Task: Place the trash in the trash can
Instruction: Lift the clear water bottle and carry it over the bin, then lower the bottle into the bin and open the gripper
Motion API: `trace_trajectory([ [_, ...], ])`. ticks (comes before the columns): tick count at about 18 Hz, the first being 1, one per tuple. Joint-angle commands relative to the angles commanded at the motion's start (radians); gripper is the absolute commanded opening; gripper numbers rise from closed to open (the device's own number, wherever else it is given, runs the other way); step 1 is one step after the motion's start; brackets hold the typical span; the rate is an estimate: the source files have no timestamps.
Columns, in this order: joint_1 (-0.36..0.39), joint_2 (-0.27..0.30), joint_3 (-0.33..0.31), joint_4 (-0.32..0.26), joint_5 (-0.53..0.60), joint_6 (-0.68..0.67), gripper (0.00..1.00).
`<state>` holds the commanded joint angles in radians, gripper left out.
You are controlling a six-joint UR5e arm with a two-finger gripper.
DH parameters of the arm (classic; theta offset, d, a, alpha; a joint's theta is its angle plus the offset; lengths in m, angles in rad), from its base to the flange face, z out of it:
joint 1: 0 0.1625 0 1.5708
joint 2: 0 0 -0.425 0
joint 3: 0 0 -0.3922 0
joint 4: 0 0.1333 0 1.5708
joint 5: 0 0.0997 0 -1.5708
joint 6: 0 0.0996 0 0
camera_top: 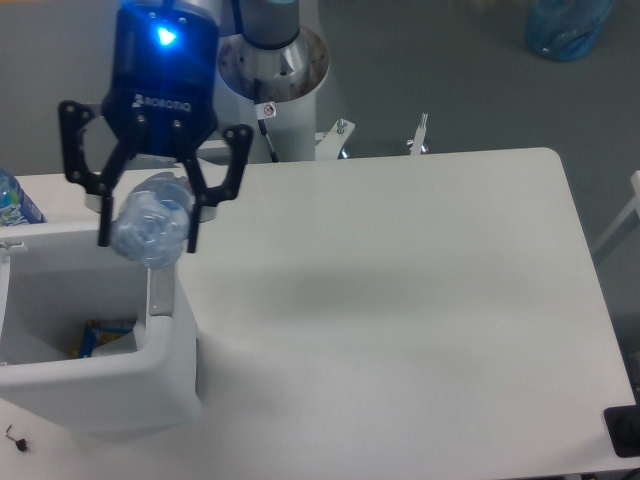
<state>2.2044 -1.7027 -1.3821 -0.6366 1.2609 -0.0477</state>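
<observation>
My gripper [146, 238] is shut on a clear plastic water bottle [150, 224], seen bottom end on. It holds the bottle in the air over the right rim of the white trash can [172, 372] at the left of the table. The can's grey tab [158, 290] sits just below the bottle. The bottle's cap and label are hidden. The crumpled whitish wrapper is not in view.
A yellow-blue packet [100, 335] lies inside the trash can. A bottle with a blue-and-white label [14, 200] stands at the far left edge behind the can. A blue bag [566, 28] lies on the floor at the top right. The arm's base [272, 70] stands behind the table.
</observation>
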Motion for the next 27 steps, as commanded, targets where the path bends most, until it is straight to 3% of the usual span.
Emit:
trace_trajectory([
  [8,-0.057,-0.035,0.014,-0.002,0.000,-0.024,0.60],
  [14,-0.058,-0.040,0.012,-0.002,0.008,-0.136,0.60],
  [27,-0.058,-0.103,0.040,-0.002,0.006,-0.127,0.60],
])
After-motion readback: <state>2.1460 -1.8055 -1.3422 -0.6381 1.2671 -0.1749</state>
